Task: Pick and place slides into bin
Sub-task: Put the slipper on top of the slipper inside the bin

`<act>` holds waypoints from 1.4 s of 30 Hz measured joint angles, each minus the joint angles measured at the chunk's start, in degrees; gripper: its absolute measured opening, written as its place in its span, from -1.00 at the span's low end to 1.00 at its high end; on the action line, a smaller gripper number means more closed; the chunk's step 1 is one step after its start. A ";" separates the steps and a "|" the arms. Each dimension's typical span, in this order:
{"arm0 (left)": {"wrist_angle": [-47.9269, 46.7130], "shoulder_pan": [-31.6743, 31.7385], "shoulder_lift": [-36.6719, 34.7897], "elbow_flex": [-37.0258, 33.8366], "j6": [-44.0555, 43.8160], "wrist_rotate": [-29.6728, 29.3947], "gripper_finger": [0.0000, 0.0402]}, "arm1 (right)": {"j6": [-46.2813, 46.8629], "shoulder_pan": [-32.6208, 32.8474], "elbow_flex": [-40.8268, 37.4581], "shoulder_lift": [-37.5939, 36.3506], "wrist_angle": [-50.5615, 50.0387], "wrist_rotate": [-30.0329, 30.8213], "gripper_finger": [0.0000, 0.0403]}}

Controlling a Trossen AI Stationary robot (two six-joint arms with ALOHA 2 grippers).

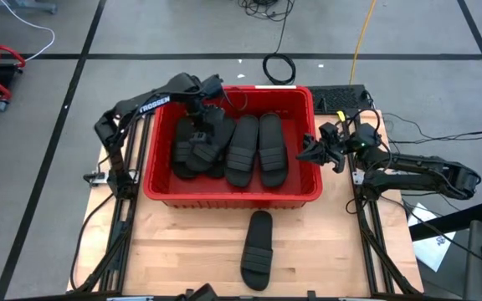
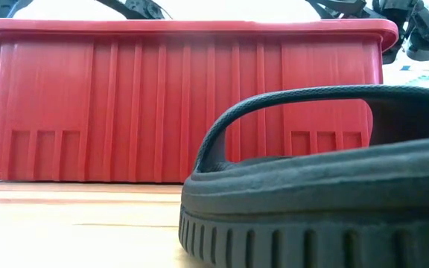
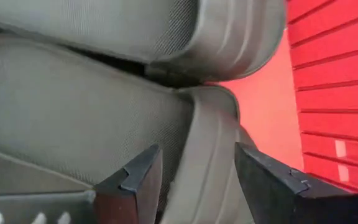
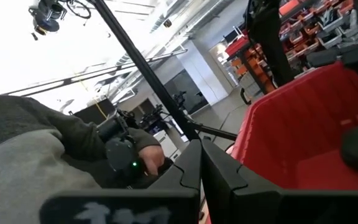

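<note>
The red bin [image 1: 233, 197] stands mid-table and fills the low view [image 2: 162, 104]. Several black slides [image 1: 258, 149] lie inside it, some piled at its left end. One more slide [image 1: 258, 249] lies flat on the table in front of the bin, close up in the low view [image 2: 326, 208]. My left gripper [image 1: 201, 113] is open inside the bin's far left corner, over the pile. In its wrist view [image 3: 197, 180] the fingers straddle a slide's edge [image 3: 207, 155]. My right gripper [image 1: 308, 152] is shut and empty, over the bin's right wall [image 4: 303, 124]. My left gripper's open fingers [image 3: 132, 183] point down into the pile and stand on either side of a slide's rim [image 3: 207, 155]. I cannot tell whether they touch it. The slide lies on the others in the bin.
Cables and a black box [image 1: 341, 99] lie beyond the bin's far right corner. Papers [image 1: 432, 242] lie at the table's right. A person [image 4: 55, 143] shows in the room in the right wrist view. Bare wood lies on both sides of the loose slide.
</note>
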 joint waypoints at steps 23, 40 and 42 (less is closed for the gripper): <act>-4.55 2.99 4.92 -1.80 -0.20 -0.24 0.06 | 5.83 -0.02 0.00 -0.02 0.84 -1.53 -1.00; -6.74 4.34 4.96 -0.93 -3.65 9.63 -0.93 | 5.32 -1.51 0.00 -0.02 1.29 -1.38 -1.00; -7.83 4.32 4.96 0.03 -6.27 12.14 -0.97 | 4.84 -1.51 0.00 0.00 1.28 -1.35 -1.00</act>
